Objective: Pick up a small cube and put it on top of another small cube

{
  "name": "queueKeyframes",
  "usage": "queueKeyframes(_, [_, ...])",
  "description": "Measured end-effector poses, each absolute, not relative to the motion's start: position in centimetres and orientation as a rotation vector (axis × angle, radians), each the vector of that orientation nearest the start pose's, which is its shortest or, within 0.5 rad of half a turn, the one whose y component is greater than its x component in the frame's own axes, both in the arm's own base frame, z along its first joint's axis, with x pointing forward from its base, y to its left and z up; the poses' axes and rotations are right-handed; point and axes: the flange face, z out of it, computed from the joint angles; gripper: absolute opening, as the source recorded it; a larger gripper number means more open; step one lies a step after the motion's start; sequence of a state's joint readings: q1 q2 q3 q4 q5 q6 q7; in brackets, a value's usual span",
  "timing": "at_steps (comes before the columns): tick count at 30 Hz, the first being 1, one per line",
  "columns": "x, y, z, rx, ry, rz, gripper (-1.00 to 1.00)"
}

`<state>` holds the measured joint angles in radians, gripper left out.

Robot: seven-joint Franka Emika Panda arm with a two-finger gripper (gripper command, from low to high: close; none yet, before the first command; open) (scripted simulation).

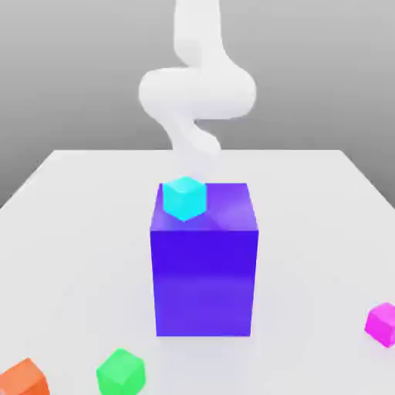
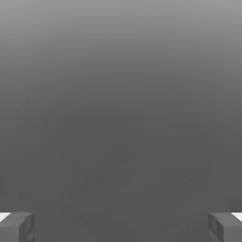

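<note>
A small cyan cube [image 1: 184, 197] sits on top of a tall blue-purple block [image 1: 204, 270], off the middle of that block's top, towards the exterior view's left. On the white table lie three more small cubes: an orange one [image 1: 23, 379] and a green one [image 1: 121, 372] at the front on the exterior view's left, and a magenta one [image 1: 382, 323] on its right. My white arm [image 1: 197, 92] rises behind the block. In the hand view my gripper [image 2: 121, 228] is open, its grey fingertips [image 2: 16, 227] far apart with nothing between them, facing plain grey.
The white table [image 1: 69, 231] spreads around the block on all sides. The tall block stands in the middle, between the arm and the loose cubes at the front.
</note>
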<state>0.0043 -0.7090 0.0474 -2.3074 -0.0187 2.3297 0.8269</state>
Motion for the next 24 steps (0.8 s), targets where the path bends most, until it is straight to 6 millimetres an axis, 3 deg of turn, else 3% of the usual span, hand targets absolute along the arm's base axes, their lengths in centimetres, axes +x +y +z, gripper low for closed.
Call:
queueKeyframes(6, [44.1, 9.2, 58.2, -2.707, 0.947, -0.813, 0.00])
queueKeyframes(12, [46.9, 16.0, 47.8, -2.869, 0.835, -0.637, 0.00])
queueKeyframes(17, [46.6, 21.8, 38.7, -2.981, 0.707, -0.471, 0.00])
queueKeyframes(20, [45.0, 25.6, 33.4, -3.035, 0.605, -0.361, 0.00])
queueKeyframes(24, [42.4, 28.9, 26.6, -3.084, 0.519, -0.205, 0.00])
